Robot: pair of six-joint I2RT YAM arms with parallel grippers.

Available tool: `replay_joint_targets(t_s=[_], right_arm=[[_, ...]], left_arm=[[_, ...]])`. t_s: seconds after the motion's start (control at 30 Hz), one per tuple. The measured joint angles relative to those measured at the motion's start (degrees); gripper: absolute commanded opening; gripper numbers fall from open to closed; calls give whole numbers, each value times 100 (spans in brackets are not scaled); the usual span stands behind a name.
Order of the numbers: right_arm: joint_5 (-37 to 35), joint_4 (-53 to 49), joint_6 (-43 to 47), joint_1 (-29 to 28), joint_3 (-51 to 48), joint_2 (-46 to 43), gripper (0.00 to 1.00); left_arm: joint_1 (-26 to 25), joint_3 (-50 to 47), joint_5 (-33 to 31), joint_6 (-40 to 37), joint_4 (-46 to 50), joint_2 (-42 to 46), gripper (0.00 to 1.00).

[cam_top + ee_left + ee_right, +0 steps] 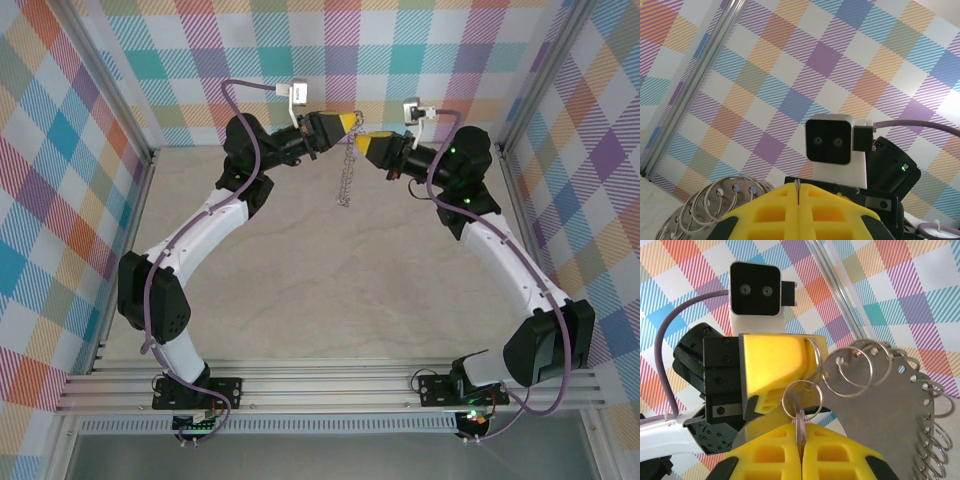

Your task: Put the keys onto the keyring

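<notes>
The right claw is clenched on the key, whose pale edge stands upright between its yellow pads. Just above those tips hangs a small wire loop; whether the key is threaded on it cannot be told. Beyond the loop, the left claw is shut on the rim of the keyring, which spreads away to the right, flat grey metal fringed with dangling loops. The key looks tiny, light, stiff and probably slick, so it is best pinched by its plastic head. The keyring seems thin and rigid, though its loops swing freely, so the bare rim between loops is the safest hold.
</notes>
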State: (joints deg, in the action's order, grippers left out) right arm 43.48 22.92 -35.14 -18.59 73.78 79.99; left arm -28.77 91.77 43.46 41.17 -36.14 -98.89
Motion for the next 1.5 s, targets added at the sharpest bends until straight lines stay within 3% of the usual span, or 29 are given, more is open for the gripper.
replay_joint_targets(t_s=[0.43, 0.53, 0.63, 1.1, 1.5], right_arm=[[-310, -68, 24, -273, -44, 2, 0], [-361, -122, 50, -282, -44, 2, 7], [-433, -181, 74, -286, -44, 2, 7], [-778, -387, -37, -310, -179, -9, 1], [-820, -938, 63, -356, -476, -380, 46]], left_arm=[[-9, -20, 39, 44, -11, 0, 0], [-9, -46, 13, 63, -24, 0, 0], [-17, -85, -61, 157, -48, 0, 0], [-378, -1003, -1399, 1078, -1106, 70, 0], [-459, -1246, -1912, 1373, -1731, 83, 0]])
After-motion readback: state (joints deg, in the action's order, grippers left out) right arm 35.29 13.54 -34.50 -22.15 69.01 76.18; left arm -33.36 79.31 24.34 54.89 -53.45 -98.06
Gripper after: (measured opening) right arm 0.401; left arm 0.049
